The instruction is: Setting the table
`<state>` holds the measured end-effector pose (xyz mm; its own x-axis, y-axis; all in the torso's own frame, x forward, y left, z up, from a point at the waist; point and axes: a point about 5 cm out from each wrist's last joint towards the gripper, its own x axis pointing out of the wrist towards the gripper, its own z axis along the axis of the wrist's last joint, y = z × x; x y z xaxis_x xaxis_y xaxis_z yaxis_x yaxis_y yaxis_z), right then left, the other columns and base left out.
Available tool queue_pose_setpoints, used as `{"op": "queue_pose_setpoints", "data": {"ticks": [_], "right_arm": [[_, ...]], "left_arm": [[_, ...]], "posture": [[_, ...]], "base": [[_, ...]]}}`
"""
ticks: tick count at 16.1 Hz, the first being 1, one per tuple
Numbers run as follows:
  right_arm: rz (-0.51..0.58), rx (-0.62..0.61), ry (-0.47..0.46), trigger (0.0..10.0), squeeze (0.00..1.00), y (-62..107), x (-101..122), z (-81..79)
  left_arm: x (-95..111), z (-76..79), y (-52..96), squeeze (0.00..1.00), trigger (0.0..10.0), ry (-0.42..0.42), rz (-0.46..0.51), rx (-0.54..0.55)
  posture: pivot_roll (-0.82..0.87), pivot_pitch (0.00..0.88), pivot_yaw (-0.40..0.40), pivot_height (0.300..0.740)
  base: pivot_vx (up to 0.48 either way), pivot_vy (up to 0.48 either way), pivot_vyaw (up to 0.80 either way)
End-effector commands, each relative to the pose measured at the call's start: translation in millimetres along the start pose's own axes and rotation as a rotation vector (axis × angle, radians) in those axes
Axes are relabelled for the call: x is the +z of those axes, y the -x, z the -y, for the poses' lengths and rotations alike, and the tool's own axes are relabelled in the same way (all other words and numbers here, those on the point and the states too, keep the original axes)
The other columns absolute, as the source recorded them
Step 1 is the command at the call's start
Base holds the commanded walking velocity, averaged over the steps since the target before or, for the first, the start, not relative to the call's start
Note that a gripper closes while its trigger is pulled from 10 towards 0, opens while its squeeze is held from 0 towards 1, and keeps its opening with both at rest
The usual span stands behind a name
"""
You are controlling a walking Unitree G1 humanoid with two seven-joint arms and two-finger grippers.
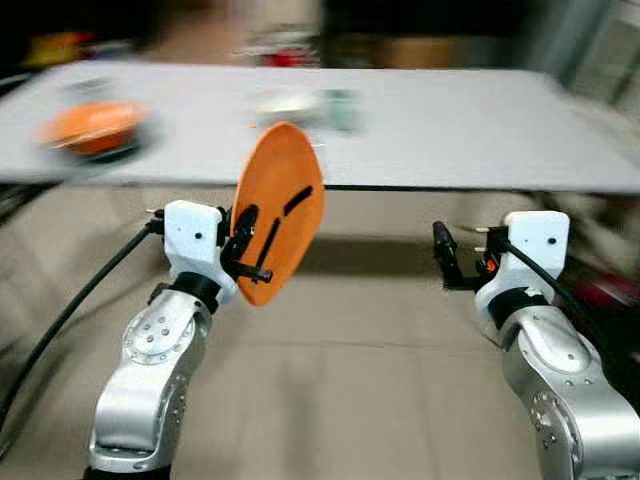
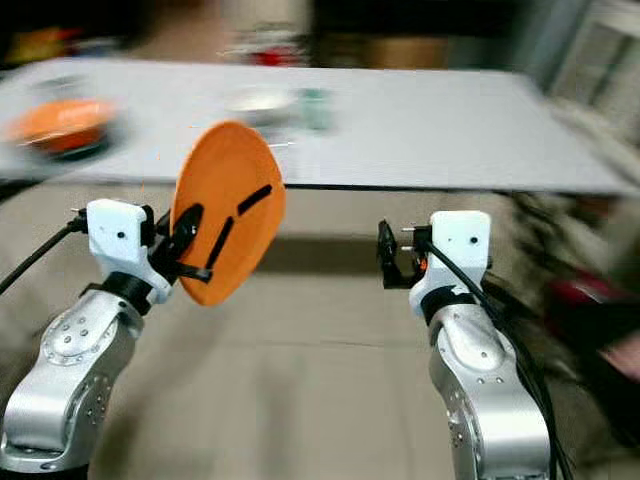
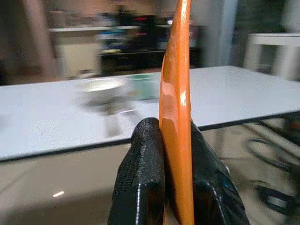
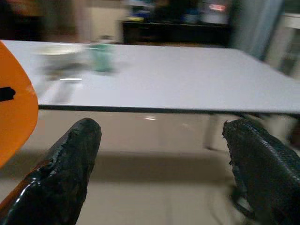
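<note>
An orange plate [image 1: 279, 208] stands on edge in front of me, short of the table's near edge, with my left gripper [image 1: 252, 248] shut on its lower rim. In the left wrist view the plate [image 3: 176, 108] rises thin and upright between the two black fingers [image 3: 143, 180]. My right gripper [image 1: 447, 256] is held up at the same height to the right, open and with nothing in it; its two fingers [image 4: 65, 173] stand wide apart in the right wrist view. On the white table [image 1: 450, 130] sit a second orange plate [image 1: 92, 125], a whitish bowl [image 1: 288, 104] and a green cup [image 1: 340, 108].
The pictures are blurred by motion. The table's dark front edge [image 1: 420, 187] runs across just beyond both grippers. Beige floor [image 1: 350, 380] lies under my arms. Dark furniture and shelves [image 3: 140, 37] stand behind the table. Loops of black cable and a reddish thing [image 2: 590, 300] are at the right.
</note>
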<state>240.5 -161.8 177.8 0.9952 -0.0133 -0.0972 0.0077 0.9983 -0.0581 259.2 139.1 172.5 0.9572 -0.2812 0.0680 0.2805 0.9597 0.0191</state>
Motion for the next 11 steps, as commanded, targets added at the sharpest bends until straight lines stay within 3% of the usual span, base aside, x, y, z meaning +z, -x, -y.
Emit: {"op": "queue_pose_setpoints", "data": {"ticks": [1,4,11], "right_arm": [[0.007,0.0,-0.004,10.0,0.0,0.2,1.9,0.5],[0.012,0.0,-0.01,10.0,0.0,0.4,2.9,1.3],[0.02,0.031,-0.026,10.0,0.0,1.0,4.0,-2.1]], "left_arm": [[10.4,6.4,-2.4,0.0,10.0,0.009,0.061,-0.041],[12.1,7.4,-4.2,0.0,10.0,0.027,0.071,-0.052],[13.4,7.0,-3.7,0.0,10.0,0.05,0.08,-0.053]], "posture": [[0.06,0.0,0.016,0.74],[0.05,0.0,0.018,0.74],[0.06,0.0,0.013,0.74]], "base": [[0.416,0.0,-0.8],[0.412,0.0,-0.8],[0.412,0.0,0.0]]}}
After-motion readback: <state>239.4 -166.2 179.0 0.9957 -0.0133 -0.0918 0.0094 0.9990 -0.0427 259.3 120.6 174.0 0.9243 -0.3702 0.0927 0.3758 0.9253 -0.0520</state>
